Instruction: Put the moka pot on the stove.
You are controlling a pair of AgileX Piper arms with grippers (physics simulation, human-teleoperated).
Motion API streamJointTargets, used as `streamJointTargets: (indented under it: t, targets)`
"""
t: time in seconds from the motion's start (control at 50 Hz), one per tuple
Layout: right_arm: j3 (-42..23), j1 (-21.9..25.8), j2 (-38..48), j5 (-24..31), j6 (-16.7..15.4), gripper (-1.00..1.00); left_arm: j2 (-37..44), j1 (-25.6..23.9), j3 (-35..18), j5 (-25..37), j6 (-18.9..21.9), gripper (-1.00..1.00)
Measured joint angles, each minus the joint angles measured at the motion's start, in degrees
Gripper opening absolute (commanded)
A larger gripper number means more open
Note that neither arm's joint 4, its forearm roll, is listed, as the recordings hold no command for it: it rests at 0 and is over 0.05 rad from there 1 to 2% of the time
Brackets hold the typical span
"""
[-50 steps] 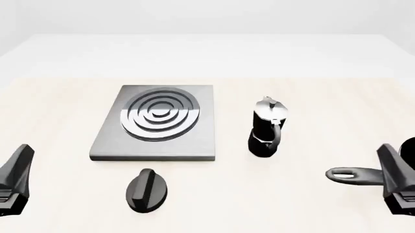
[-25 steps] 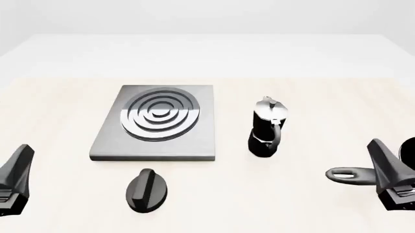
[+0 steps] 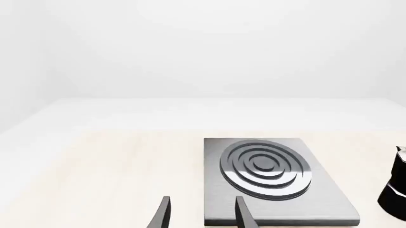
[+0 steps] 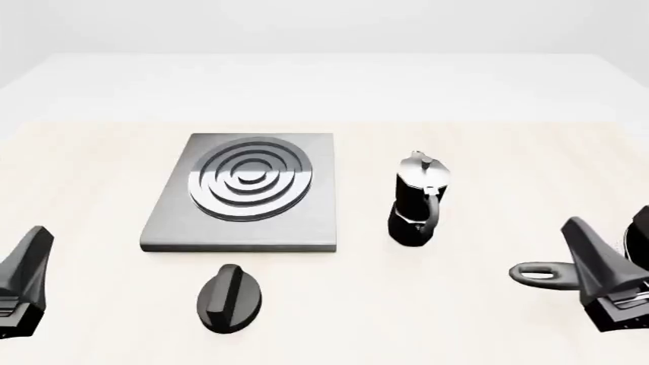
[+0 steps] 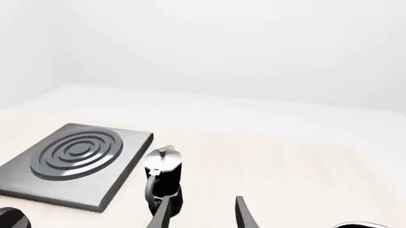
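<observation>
Moka pot (image 4: 417, 200) stands upright on desk (image 4: 487, 160), just right of stove (image 4: 246, 192), apart from it. Both hands near desk's front edge, left hand (image 3: 200, 214) and right hand (image 5: 201, 212) spread, gripping nothing.

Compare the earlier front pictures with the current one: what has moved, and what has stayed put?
Only the right hand has moved: it has shifted leftward, toward the moka pot, passing over the pan handle. Nothing was taken hold of or let go. The left hand, moka pot, stove and black knob are where they were.
</observation>
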Motion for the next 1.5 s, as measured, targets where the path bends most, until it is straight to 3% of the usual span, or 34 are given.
streamJointTargets:
  t: [0.48,1.5]
  targets:
    - [0.4,3.7,6.7,-6.2,-0.1,1.00,0.0,0.0,0.0,0.0,0.0,1.00]
    - [1.6,9.8,38.3,-35.7,0.8,1.00,0.0,0.0,0.0,0.0,0.0,1.00]
